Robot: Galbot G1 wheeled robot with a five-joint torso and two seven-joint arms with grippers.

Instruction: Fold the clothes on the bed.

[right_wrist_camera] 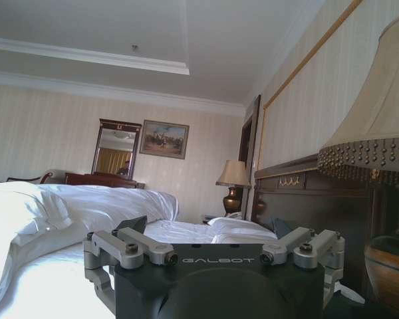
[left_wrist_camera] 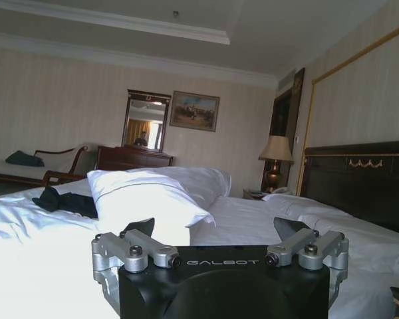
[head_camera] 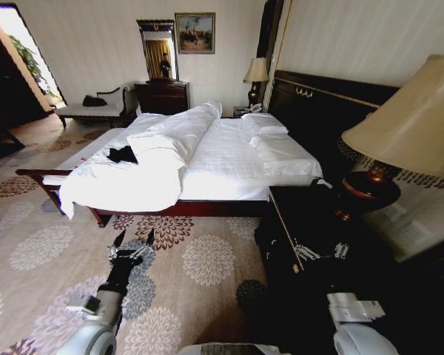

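— Where's the T-shirt (head_camera: 123,154)?

— Crumpled on the bed (head_camera: 229,159), near its foot edge, beside the bunched duvet (head_camera: 174,137).

— And your grippers?

— My left gripper (head_camera: 132,240) is wide open over the carpet (head_camera: 59,244), short of the bed; my right gripper (head_camera: 322,252) hangs spread by the nightstand (head_camera: 311,214). Both hold nothing: I judge I'm too far to reach.

My right gripper (right_wrist_camera: 216,229) sits with fingers spread wide, aimed across the bed (right_wrist_camera: 186,232). Its rumpled white duvet (right_wrist_camera: 86,206) lies ahead, with a fringed lampshade (right_wrist_camera: 376,126) close beside me.
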